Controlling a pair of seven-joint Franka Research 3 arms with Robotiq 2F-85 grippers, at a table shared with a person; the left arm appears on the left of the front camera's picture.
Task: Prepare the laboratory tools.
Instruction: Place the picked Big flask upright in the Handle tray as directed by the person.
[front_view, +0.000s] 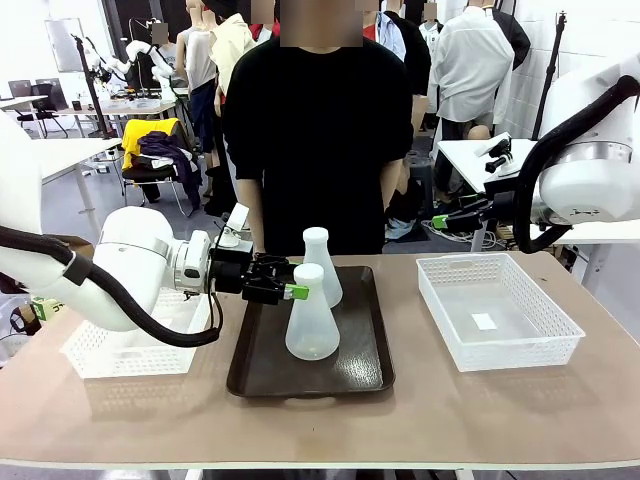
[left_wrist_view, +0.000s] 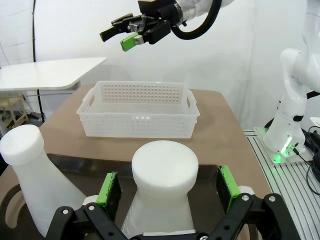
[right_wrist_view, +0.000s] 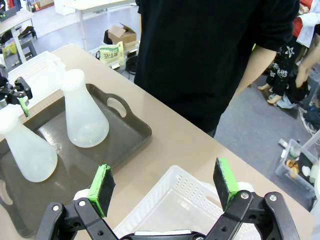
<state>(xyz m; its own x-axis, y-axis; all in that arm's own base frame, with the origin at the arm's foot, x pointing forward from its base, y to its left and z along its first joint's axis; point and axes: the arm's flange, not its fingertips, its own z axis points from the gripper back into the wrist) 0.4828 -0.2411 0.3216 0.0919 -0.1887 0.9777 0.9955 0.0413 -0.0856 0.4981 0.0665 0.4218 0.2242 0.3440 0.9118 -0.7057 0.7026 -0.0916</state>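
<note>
The open left pincer (front_view: 290, 291) straddles the near flask (front_view: 312, 315)'s narrow neck, the best hold on light, smooth, tippy plastic; the right pincer (front_view: 440, 221) hangs open.

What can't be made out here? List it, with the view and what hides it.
- Near flask, left wrist view: its base is cut off by the bottom edge and covered by the left gripper.
- Far flask, front view: its lower part is hidden by the near flask.
- Left basket, front view: largely covered by the left arm.
- Right gripper, front view: too small to judge its opening.
</note>
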